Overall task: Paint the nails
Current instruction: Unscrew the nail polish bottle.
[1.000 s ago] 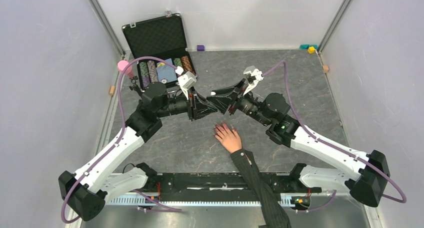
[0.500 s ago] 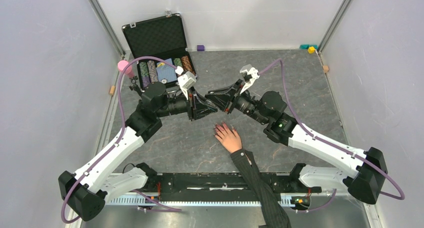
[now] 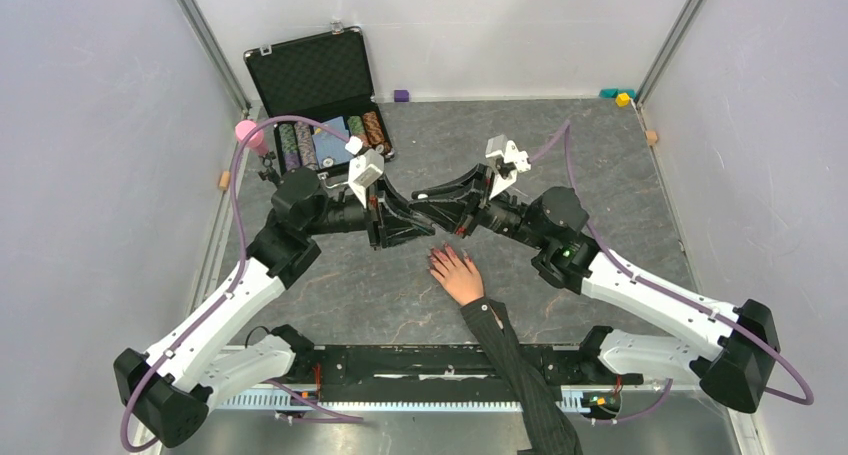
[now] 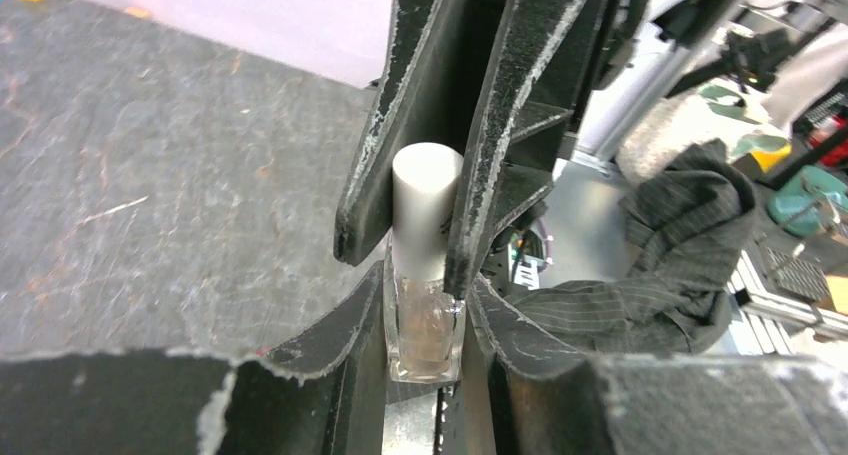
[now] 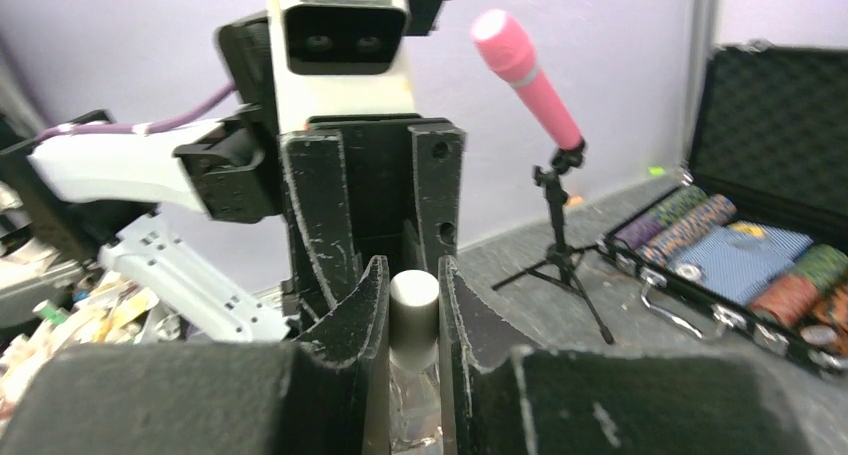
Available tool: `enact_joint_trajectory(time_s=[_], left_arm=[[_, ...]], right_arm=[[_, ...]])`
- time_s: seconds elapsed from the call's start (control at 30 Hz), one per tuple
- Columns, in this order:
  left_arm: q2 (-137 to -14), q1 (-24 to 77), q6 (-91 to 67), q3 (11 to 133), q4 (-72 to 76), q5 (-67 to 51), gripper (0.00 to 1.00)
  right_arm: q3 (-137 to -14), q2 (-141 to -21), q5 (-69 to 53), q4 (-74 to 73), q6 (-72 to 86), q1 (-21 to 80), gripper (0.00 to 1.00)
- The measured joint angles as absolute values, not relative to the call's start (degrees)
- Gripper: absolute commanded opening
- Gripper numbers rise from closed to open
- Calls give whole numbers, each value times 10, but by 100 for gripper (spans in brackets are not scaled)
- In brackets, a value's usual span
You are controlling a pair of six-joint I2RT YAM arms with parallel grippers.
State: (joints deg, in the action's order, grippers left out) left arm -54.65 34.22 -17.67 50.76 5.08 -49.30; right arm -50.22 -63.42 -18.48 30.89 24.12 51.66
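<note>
Closing on the white cap (image 5: 413,310), the right gripper (image 5: 412,275) now pinches it between narrowed fingers, having stood half open a second ago. The left gripper (image 4: 425,300) stays clamped on the clear bottle (image 4: 424,335), so unscrewing looks next. The nails (image 3: 440,257) wait on the hand (image 3: 460,277), flat on the table (image 3: 600,155) well below both grippers.

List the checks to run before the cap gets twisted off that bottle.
1. Left gripper shut on the bottle glass body: ok.
2. Right gripper clamped on the white cap: ok.
3. Cap already loosened: cannot tell.
4. Hand lying flat on the table, fingers spread: ok.
5. Hand apart from both grippers in the top view: ok.
6. Which nails need polish: cannot tell, they look reddish-pink.
</note>
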Motion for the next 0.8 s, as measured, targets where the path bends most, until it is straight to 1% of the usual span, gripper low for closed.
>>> enact_joint_trajectory(time_s=[0.27, 0.43, 0.6, 0.8], left_arm=[[-538, 344, -195, 507, 96, -591, 2], [-538, 348, -206, 507, 115, -633, 2], [-538, 352, -214, 507, 121, -652, 2], [-538, 353, -216, 506, 122, -655, 2]], right_arm=[[-490, -630, -303, 387, 242, 516, 0], [-484, -629, -359, 421, 241, 516, 0], [-475, -626, -386, 442, 241, 516, 0], [-474, -625, -389, 443, 241, 516, 0]])
